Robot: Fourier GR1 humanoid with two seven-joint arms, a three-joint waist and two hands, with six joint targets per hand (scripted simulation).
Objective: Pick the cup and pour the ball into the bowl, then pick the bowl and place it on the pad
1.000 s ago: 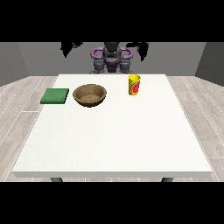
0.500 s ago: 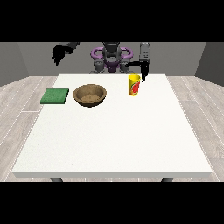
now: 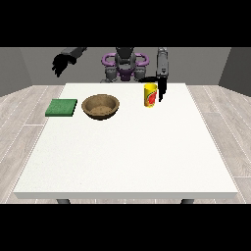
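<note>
The cup [image 3: 150,94] is yellow with a red mark. It stands up straight on the white table [image 3: 127,157], near the far edge, a bit to the right of the middle. I cannot see the ball; it may be inside the cup.

Just beside the cup, on its right, a black hand [image 3: 161,87] hangs down from above. Its fingers point down at the table. I cannot tell if they touch the cup, or if they are spread or pressed together. The cup does not look lifted.

The brown bowl [image 3: 100,106] sits to the left of the cup, a little apart from it. The green pad [image 3: 62,107] lies flat just beside the bowl, further left.

The other hand [image 3: 61,63] is up in the air at the view's left, well away from the table things. Its fingers hang down, a bit curled, and hold nothing.

What could go wrong? The hand is very close to the cup's side. If it bumps the cup before it closes around it, the cup may tip over and the ball may roll out onto the table. Later, if the cup tilts too far from the bowl, the ball may miss it.
</note>
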